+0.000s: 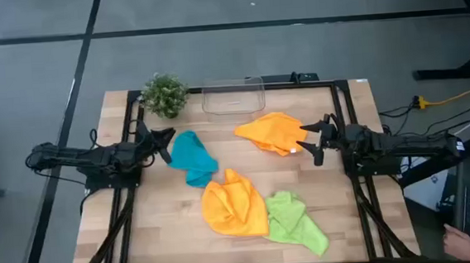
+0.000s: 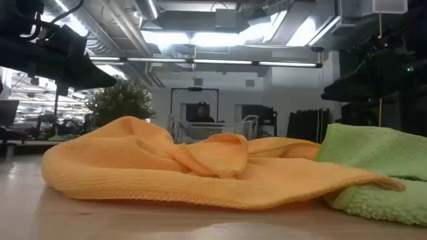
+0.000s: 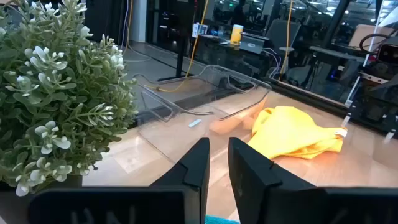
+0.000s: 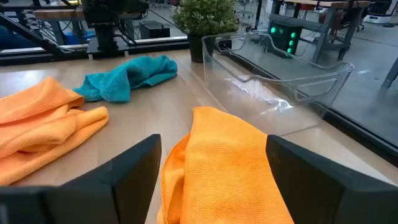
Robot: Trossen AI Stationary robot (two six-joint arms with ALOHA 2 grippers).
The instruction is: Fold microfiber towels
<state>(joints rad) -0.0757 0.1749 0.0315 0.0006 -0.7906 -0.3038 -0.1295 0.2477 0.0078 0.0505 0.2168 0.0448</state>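
Nothing folded yet, by the look of it: all four towels lie crumpled on the desk (image 1: 134, 230), so the whole task seems left to do.

Count: two orange towels, one teal, one green, four in all. Also one clear tub (image 1: 233, 97) and one plant (image 1: 164, 94), both at the far edge of the desk.

Where they are:
- far orange towel (image 1: 273, 133): right of centre, just in front of the tub, bunched.
- near orange towel (image 1: 233, 204): centre front, in a heap, overlapping the green towel's edge.
- green towel (image 1: 295, 220): front right of centre, rumpled, touching the near orange towel.
- teal towel (image 1: 194, 157): left of centre, near the plant, its lower end close to the near orange towel.

Right gripper (image 1: 312, 143): jaws spread wide, holding nothing, at the right edge of the far orange towel; in its wrist view that towel (image 4: 227, 168) lies between the fingers, not pinched yet. Probably the first grasp is being set up here.

Left gripper (image 1: 164, 143): jaws nearly together with a thin gap, nothing in them, just beside the teal towel's top end, pointing toward the tub.
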